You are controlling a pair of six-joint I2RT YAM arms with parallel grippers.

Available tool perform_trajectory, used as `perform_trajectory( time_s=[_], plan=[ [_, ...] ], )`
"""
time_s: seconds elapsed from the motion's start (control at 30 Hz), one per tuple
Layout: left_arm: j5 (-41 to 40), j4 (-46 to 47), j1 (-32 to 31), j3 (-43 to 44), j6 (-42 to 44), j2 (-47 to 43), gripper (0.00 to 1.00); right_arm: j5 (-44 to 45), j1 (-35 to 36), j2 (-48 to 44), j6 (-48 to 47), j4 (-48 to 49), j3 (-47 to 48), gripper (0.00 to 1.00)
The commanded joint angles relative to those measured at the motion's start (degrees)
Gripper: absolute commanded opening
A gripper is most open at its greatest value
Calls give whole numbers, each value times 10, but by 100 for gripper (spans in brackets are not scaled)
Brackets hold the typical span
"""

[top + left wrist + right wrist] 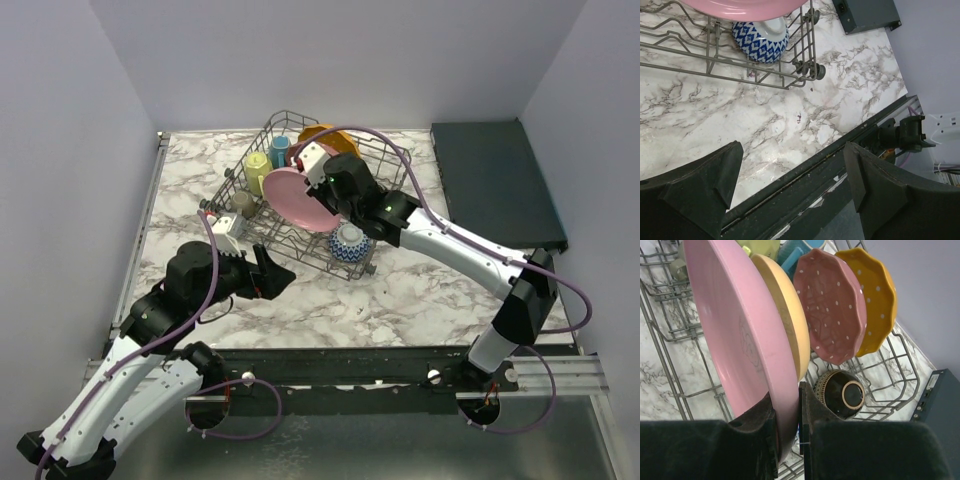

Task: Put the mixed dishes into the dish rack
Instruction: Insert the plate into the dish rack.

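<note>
Pinching the rim of the large pink plate [735,335] between nearly closed jaws, the right gripper [788,405] is holding it on edge over the dish rack [395,160], which is sitting at about 12 o'clock from the middle of the marble table [420,290]. The plate is standing just in front of a peach plate [787,325], with a white-dotted plate [832,310] and an orange scalloped plate [880,300] lining up behind at 1 o'clock. Whether its bottom edge is already resting between tines I cannot tell, since the fingers are hiding it. To my mind the step is going best if the arm is lowering the plate straight down, holding it parallel to the peach plate so the two are not clashing, and releasing only once the wires are taking the weight. The dark brown bowl [840,394] is lying at 4 o'clock just beside the fingertips, so opening gently looks wise. The left gripper [790,170] is hovering wide open and empty over bare table at the rack's 7 o'clock, apart from the blue-white bowl [760,37] in the rack's 5 o'clock corner.
</note>
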Motion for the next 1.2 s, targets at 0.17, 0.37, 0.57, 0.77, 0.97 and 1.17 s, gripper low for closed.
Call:
perform_trajectory(
  time_s=[0.17, 0.37, 0.57, 0.77, 0.97, 1.17],
  plan=[
    [10, 14, 1, -8, 9, -4, 90, -7, 3, 52, -45, 81, 20, 0],
    [9, 15, 1, -9, 9, -6, 90, 1, 3, 81, -68, 102, 25, 0],
    [7, 15, 1, -10, 10, -6, 90, 8, 3, 105, -94, 113, 30, 0],
    [7, 15, 2, -10, 11, -6, 90, 7, 2, 112, -98, 123, 29, 0],
    [6, 16, 2, -10, 10, -6, 90, 9, 2, 120, -97, 126, 23, 0],
    [6, 15, 3, -10, 10, -5, 90, 9, 2, 127, -95, 129, 15, 0]
  ],
)
